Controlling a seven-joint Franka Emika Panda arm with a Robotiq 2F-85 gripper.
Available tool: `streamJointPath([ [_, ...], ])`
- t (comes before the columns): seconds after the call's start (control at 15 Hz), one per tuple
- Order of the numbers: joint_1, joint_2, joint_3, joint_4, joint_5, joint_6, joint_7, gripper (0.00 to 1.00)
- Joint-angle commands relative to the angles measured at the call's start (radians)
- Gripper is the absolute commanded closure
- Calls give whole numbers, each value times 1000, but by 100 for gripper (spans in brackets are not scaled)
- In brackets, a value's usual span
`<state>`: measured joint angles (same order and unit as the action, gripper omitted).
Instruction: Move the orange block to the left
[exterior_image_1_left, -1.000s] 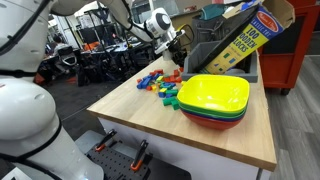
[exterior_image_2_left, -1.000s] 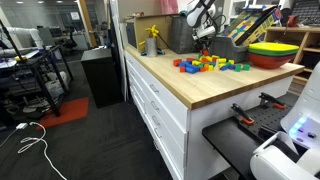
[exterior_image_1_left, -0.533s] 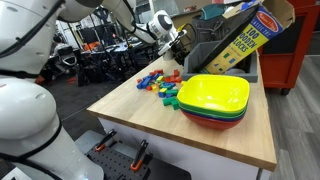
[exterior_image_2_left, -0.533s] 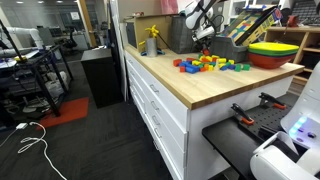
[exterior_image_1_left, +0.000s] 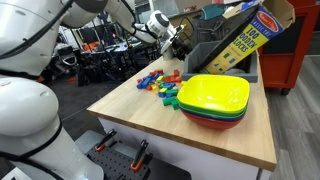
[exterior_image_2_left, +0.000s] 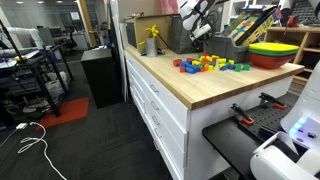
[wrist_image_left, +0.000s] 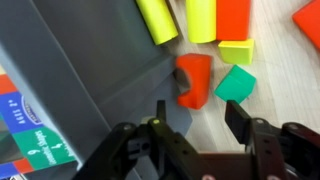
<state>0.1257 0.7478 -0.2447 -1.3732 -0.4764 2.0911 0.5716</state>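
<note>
In an exterior view, the claw (exterior_image_1_left: 179, 42) is seen hanging above the blocks (exterior_image_1_left: 160, 83) scattered near the far edge of the desk (exterior_image_1_left: 140, 125), with stacked bowls (exterior_image_1_left: 215, 98) beside them. In an exterior view, the claw (exterior_image_2_left: 200, 32) is shown over the blocks (exterior_image_2_left: 210, 64) by the far corner. In the wrist view, its 2 fingers (wrist_image_left: 238, 122) are spread apart and empty; the orange block (wrist_image_left: 193, 80) is pictured below them on the desk, between a grey bin (wrist_image_left: 80, 70) and a green block (wrist_image_left: 237, 84).
</note>
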Motion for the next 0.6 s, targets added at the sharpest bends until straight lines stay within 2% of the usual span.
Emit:
streamJointPath([
  [0.0,30,-9,-15,10,-36,-27,-6,5],
  [0.07,35,-16,-14,1,-40,-25,-5,0],
  [0.27,41,-50,0,-23,-18,-18,11,0],
  [0.53,30,-124,36,-61,82,-19,39,0],
])
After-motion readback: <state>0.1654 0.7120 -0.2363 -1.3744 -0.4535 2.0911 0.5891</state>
